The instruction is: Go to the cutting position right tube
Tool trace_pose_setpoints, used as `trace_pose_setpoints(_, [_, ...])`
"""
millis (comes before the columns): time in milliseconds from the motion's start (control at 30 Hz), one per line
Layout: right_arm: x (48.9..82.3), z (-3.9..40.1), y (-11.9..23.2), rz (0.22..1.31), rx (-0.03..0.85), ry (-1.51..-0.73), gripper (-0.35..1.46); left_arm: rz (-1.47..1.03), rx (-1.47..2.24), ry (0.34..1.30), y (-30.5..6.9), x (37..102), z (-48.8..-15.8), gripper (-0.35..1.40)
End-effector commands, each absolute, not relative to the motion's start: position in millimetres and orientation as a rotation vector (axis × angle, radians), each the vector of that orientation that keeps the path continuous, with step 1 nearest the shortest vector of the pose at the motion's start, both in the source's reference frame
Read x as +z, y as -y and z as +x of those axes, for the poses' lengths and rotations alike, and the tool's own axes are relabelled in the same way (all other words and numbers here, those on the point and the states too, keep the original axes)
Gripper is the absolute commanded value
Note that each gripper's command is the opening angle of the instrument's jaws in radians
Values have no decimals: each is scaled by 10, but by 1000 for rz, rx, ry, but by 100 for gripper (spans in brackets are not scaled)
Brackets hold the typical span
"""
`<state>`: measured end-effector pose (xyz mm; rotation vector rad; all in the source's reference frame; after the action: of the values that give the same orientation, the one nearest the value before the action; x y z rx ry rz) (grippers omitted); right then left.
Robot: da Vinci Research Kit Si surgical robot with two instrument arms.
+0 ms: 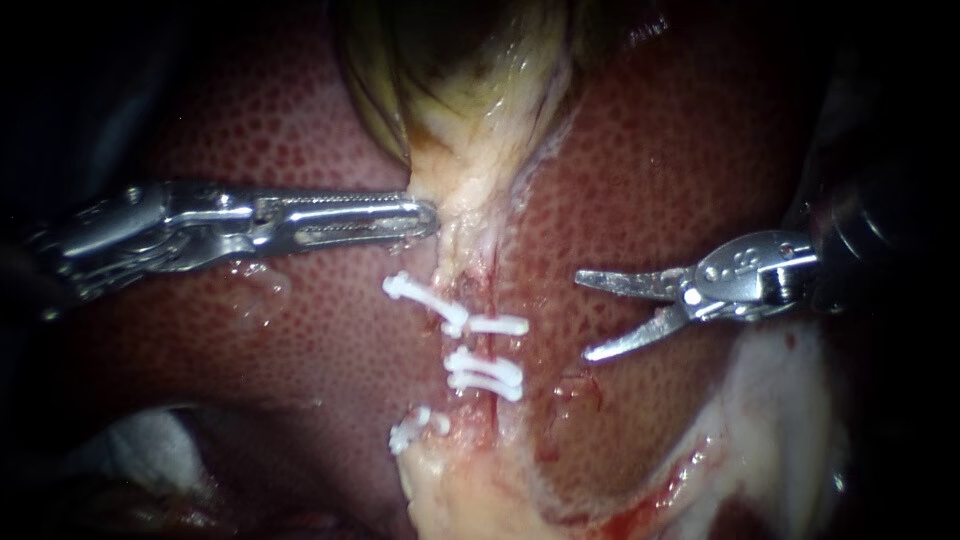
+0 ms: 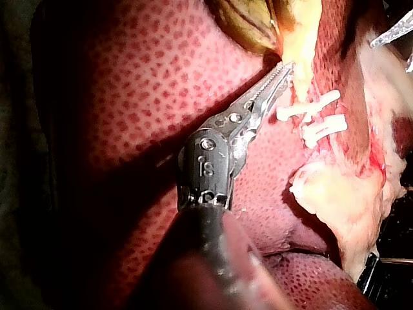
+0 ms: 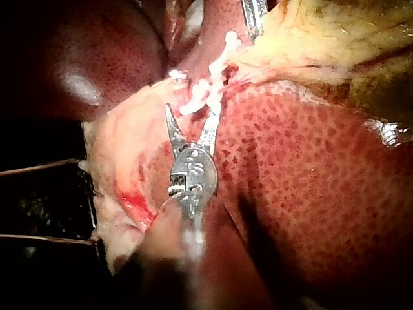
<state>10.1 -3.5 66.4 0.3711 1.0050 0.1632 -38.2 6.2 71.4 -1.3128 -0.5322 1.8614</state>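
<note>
Right tube (image 1: 488, 348): the right-hand strand of the pale stalk (image 1: 465, 195) running down from the gallbladder (image 1: 470, 60); it lies on the liver.

Liver (image 1: 650, 150): mottled red, both sides of the gallbladder, bare and unhandled.

Gallbladder: green-yellow, at the head of the field, narrowing into the stalk.

Left instrument (image 1: 432, 215): comes in level, just below the gallbladder's neck. Jaws clenched, their tips biting the edge of the pale stalk. Likely a holding grip, to keep the stalk taut and spread so the strands show apart.

Right instrument (image 1: 583, 316): further from the gallbladder than the left one and off to the stalk's right, over bare liver, clear of the tube. Two slim blades, released, parted in a V that faces the stalk. Nothing between them. In the right wrist view they point at the clips.

Clips (image 1: 495, 325): white, several across the stalk below the gallbladder. Two groups sit on the right tube with a short bare gap between them. I judge that gap to be the cutting place, so the blades have yet to reach it.
</note>
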Motion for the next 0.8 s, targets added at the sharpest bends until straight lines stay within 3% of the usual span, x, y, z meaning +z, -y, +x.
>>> trace_pose_setpoints(33, [664,101,35,372,163,-1005,143,-1314,1861,533,-62,713,-382,-35])
trace_pose_setpoints(333, [664,102,34,371,163,-1005,143,-1313,1854,562,-64,685,-361,-35])
trace_pose_setpoints(600, [667,102,35,373,161,-1006,143,-1331,1819,527,-82,629,-325,-35])
trace_pose_setpoints(800, [667,102,35,370,155,-1007,143,-1353,1815,509,-87,606,-316,-35])
